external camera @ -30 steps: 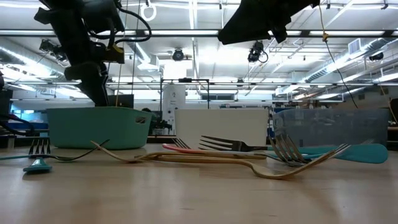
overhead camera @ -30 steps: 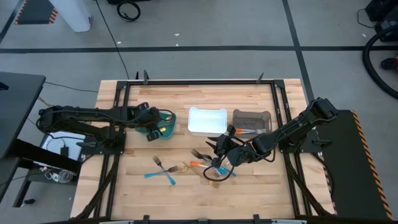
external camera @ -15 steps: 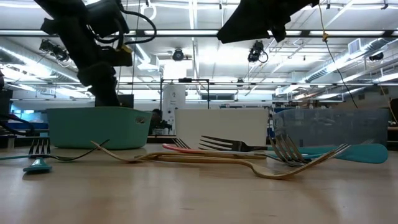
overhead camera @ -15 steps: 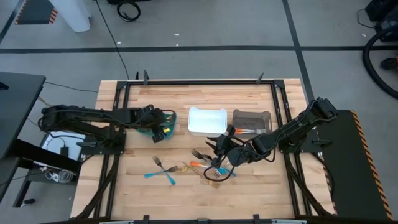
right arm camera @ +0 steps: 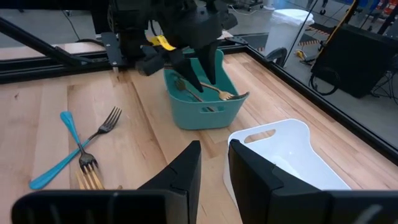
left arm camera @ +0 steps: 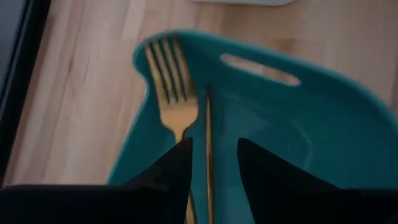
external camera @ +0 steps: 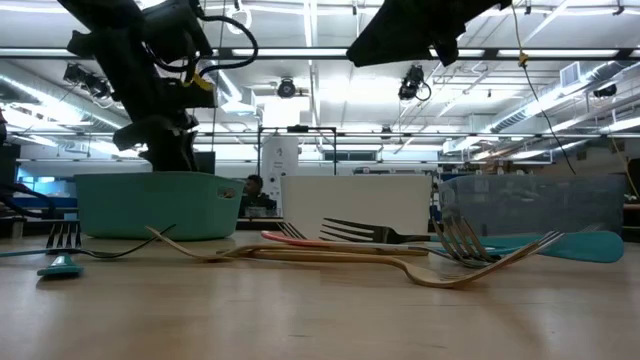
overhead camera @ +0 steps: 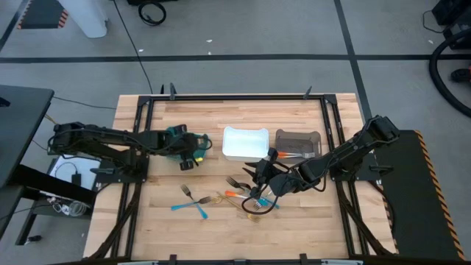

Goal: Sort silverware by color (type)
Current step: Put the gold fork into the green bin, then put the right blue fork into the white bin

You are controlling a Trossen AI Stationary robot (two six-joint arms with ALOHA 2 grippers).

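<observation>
My left gripper (overhead camera: 190, 152) (left arm camera: 212, 162) (right arm camera: 200, 71) hangs open over the teal bin (overhead camera: 175, 132) (external camera: 160, 205) (left arm camera: 298, 118) (right arm camera: 202, 106). Two gold forks (left arm camera: 169, 74) (right arm camera: 217, 92) lie in the bin, one with its tines up on the rim. More silverware lies on the table: a blue fork and a blue utensil crossed (overhead camera: 193, 200) (right arm camera: 59, 155), gold forks (overhead camera: 221, 197) (external camera: 400, 262), an orange-handled piece (overhead camera: 234, 193) and dark forks (overhead camera: 235, 180) (external camera: 370, 232). My right gripper (overhead camera: 259, 191) (right arm camera: 214, 168) hovers over the right end of that pile, slightly open and holding nothing.
A white bin (overhead camera: 245, 142) (right arm camera: 280, 155) and a grey bin (overhead camera: 297, 141) stand in a row to the right of the teal one. A black frame runs around the table edge (overhead camera: 235, 96). Bare wood lies along the near side of the table.
My left gripper has shifted a little toward the table's right, farther over the teal bin. The right arm and the silverware on the table have kept still.
</observation>
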